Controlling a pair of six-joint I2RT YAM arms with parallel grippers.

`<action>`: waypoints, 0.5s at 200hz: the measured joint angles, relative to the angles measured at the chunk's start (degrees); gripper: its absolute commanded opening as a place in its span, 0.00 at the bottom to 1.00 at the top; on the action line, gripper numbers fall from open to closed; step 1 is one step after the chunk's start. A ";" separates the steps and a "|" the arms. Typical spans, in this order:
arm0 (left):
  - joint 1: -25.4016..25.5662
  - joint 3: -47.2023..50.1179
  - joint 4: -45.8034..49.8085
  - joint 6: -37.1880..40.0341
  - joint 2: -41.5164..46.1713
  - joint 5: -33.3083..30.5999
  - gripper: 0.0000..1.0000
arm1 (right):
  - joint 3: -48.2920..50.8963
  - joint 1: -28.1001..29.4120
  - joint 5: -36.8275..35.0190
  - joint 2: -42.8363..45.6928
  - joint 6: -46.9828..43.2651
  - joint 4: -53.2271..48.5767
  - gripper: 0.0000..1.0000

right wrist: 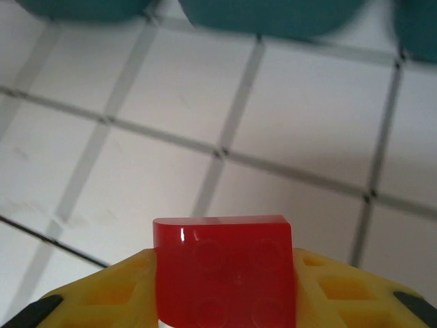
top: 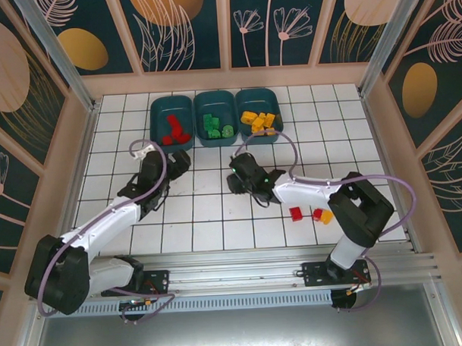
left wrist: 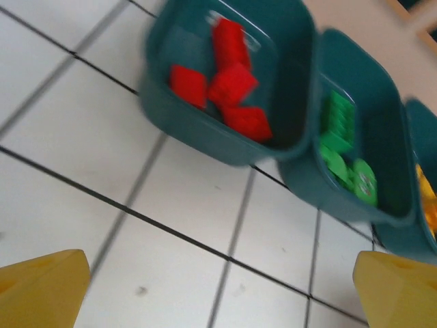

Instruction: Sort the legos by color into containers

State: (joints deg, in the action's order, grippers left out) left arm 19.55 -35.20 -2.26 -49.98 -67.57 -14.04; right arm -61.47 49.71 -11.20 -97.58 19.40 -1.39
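R gripper (right wrist: 225,294) is pinching a red brick (right wrist: 222,253), hanging over the tiles just in front of the green tub (top: 213,100). L gripper (left wrist: 218,294) is sitting front-left of that tub w/ jaws spread wide.

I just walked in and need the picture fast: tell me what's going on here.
Two arms are sorting toy bricks by color. The right pincer grips a red brick above the tiles. The left pincer hangs open and empty near the red tub. The three tubs already hold red, green and yellow bricks separately; a few loose bricks lie by the right arm.
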 measured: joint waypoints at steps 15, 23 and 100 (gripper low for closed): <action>-5.60 2.40 0.81 -1.46 2.16 1.03 0.99 | -8.04 0.00 1.29 -4.68 -1.16 1.53 0.33; -7.80 3.54 1.95 -2.05 3.43 1.40 0.99 | -12.50 0.00 2.05 -7.72 -1.86 2.43 0.33; -13.14 7.34 14.08 -2.93 17.75 3.10 0.99 | -45.27 -0.94 8.72 -34.47 -9.03 2.51 0.35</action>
State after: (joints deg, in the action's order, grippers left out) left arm 6.42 -27.86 11.81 -52.90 -49.82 -10.94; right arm -106.74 48.77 -2.48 -132.05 10.37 1.13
